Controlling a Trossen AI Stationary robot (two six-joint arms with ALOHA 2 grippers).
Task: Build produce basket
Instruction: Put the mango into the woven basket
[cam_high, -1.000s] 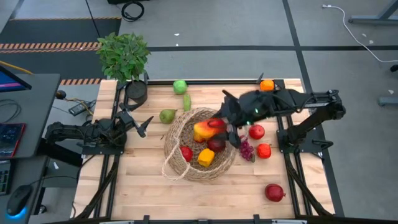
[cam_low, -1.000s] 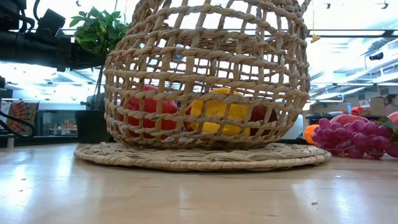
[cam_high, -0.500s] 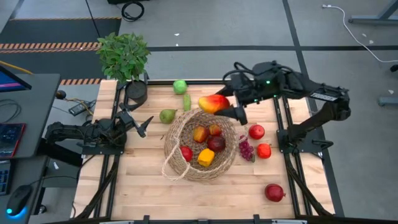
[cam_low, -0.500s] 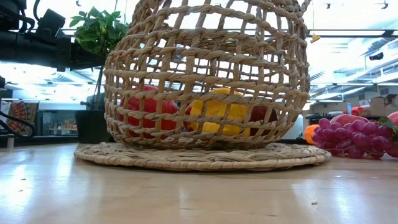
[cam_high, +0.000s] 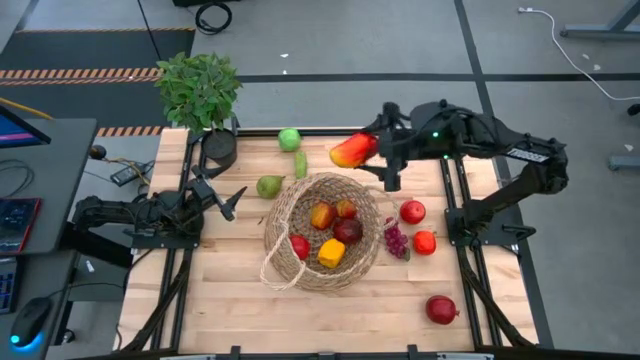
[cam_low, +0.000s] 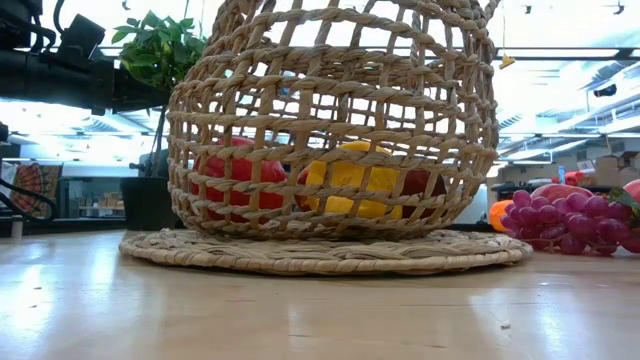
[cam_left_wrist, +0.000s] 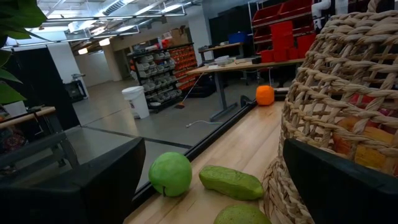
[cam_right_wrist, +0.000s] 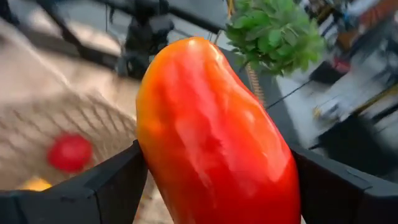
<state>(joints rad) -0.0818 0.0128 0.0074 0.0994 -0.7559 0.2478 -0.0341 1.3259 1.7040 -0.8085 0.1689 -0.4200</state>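
Right gripper (cam_high: 372, 160) clamped on the mango (cam_high: 351, 150), which I've lifted back out past the basket (cam_high: 290, 262) rim; placement undone. Left gripper (cam_high: 228, 197) wide, idle.

A pale wooden bench (cam_high: 200, 290) carries the woven basket (cam_high: 290, 215) near its middle. Around it lie a green apple (cam_high: 289, 139), a pear (cam_high: 268, 186), purple grapes (cam_high: 397, 241), red fruits (cam_high: 441, 309) and a potted plant (cam_high: 200, 90) at the far left corner.
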